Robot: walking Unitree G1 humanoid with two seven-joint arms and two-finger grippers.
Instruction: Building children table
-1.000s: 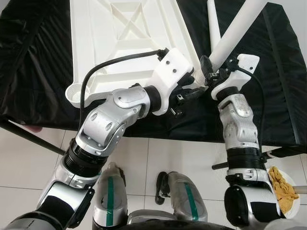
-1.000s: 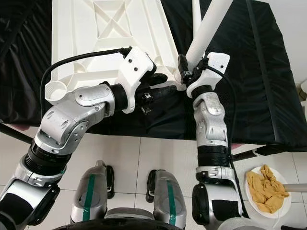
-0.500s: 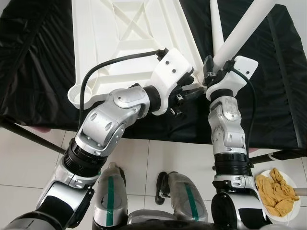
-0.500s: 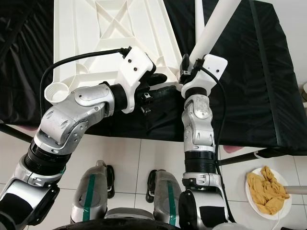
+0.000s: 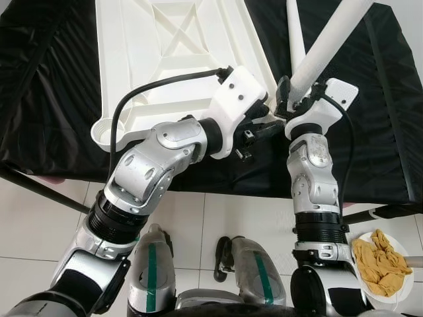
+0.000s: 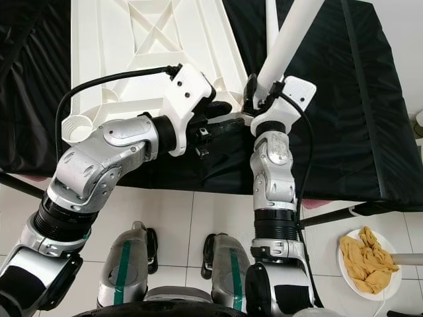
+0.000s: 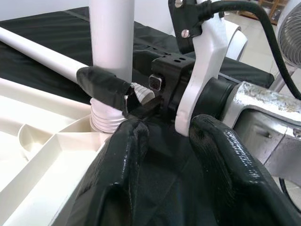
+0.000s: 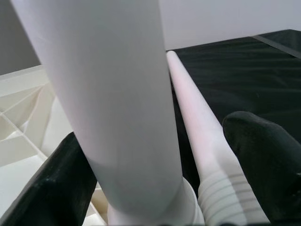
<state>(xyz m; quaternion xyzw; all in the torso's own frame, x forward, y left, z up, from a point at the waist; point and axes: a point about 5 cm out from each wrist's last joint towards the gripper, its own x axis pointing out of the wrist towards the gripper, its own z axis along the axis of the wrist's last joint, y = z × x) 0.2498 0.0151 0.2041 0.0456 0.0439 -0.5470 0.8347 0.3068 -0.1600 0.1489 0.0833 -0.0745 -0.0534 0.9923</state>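
- On the black cloth (image 5: 59,79) covering the work surface, the white tabletop (image 5: 178,59) lies upside down with its ribbed underside facing up.
- Leg being fitted (image 5: 327,46): a white tube stands in the near right corner socket of the tabletop and leans away to the right. Its ribbed end sits at the socket mouth. Judged from the left wrist view, the ribs are still exposed, so the leg is not fully seated.
- Spare leg (image 5: 295,30): a second, thinner-looking white tube lies flat on the cloth just beside the standing leg, not yet fitted.
- Near left corner socket (image 5: 104,134): an open round cup with no leg in it.
- Right gripper (image 6: 258,89): fingers open around the lower end of the leg being fitted, just above the socket, one finger on each side of the tube.
- Left gripper (image 5: 261,125): positioned at the tabletop's near right corner, close to the right gripper. Fingers (image 7: 117,174) are narrowly parted and hold nothing; one appears to press on the tabletop edge, though contact cannot be confirmed.
- Progress: early stage. One leg is being inserted; the spare leg and visible empty socket remain.
- Plate of yellow cloth (image 5: 382,261): on the tiled floor, well apart.
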